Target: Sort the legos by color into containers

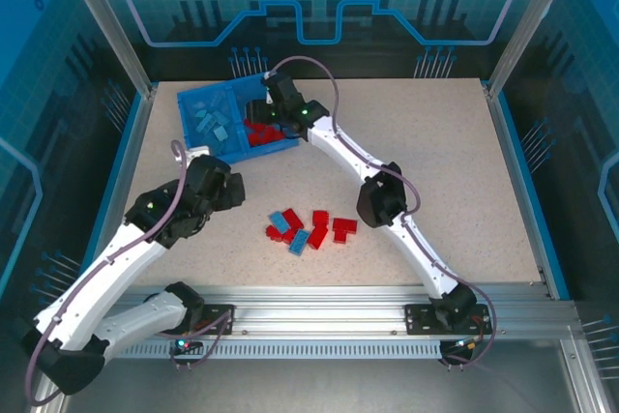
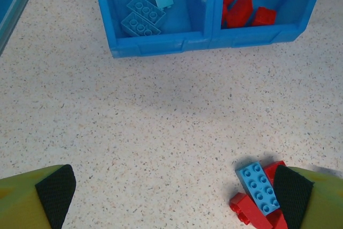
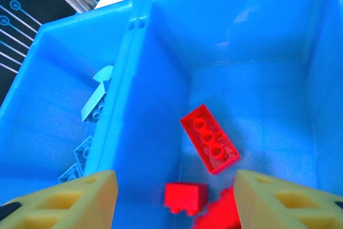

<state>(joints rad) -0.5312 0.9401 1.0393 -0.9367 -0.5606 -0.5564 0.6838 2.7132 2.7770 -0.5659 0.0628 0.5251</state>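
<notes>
Red rectangular plastic brick point(image 3: 209, 139) lies in blue plastic tray compartment point(image 3: 257, 41) under right gripper point(image 3: 174, 189), jaws parted, empty. Left gripper point(image 2: 174, 194) wide, empty, near loose bricks point(image 2: 258, 189).

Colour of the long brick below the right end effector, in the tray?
Red. The brick shows best in the right wrist view.

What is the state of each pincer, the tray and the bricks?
Tray: upright, partly filled.
Left pincer: open, empty.
Right pincer: open, empty, over the tray.
Blue bricks: sorted in one compartment.
Red bricks: sorted in the other compartment.
Loose bricks: mixed colours, on the table.
</notes>
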